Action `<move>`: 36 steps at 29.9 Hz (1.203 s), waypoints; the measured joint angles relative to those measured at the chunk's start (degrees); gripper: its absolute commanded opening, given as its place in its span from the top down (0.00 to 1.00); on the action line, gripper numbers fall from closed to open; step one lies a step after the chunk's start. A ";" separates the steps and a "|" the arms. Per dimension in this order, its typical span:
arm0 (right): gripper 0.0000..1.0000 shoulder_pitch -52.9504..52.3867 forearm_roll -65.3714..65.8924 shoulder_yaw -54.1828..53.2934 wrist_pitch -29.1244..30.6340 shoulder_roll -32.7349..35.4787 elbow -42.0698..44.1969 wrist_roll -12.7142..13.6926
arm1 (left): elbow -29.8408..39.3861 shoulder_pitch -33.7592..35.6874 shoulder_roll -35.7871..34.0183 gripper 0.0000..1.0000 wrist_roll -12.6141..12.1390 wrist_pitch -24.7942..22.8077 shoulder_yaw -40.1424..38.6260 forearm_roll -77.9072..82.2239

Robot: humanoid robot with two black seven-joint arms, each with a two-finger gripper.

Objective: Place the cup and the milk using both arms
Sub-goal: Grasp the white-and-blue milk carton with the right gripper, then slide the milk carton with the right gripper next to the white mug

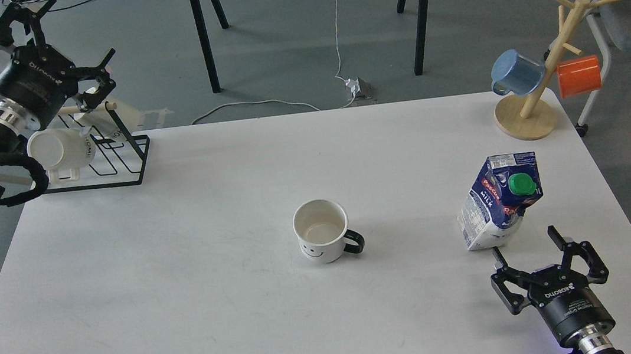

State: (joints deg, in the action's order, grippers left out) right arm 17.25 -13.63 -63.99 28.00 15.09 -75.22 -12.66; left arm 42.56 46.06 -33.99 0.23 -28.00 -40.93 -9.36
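Milk [500, 203] stands just beyond right gripper [528, 245], fingers wide, empty. Cup [323, 231] mid-table, well left. Left gripper [95, 71] spread, far off by rack [111, 158].

colours on the white tabletop [184, 275]
white cup [321, 231], black handle and smiley; milk [499, 200] dark blue and white, green cap, red logo; blue mug [516, 72] and orange mug [579, 76] on a pale wooden stand [525, 117].

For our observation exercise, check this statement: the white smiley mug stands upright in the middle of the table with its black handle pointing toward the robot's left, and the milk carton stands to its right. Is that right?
One detail is wrong. In the head view the cup stands upright mid-table, but its black handle points toward the robot's right, toward the milk carton. The rest holds.
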 measured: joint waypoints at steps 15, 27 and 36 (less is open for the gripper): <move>0.24 -5.78 0.06 1.28 0.00 -1.21 0.59 0.09 | -0.42 0.08 -0.21 0.00 -0.84 0.00 0.00 0.58; 0.70 -6.00 0.10 1.37 0.00 -3.71 2.76 0.03 | -0.55 0.00 -0.21 0.00 -0.77 0.00 0.06 0.77; 0.83 -6.00 0.18 1.69 0.00 -4.22 2.38 0.48 | -0.55 0.08 -0.03 0.00 -0.42 0.00 -0.03 2.59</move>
State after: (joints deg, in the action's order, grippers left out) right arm 11.25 -13.45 -62.30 28.00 10.86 -72.84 -12.17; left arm 42.01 46.14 -34.02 -0.19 -28.00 -40.96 -6.77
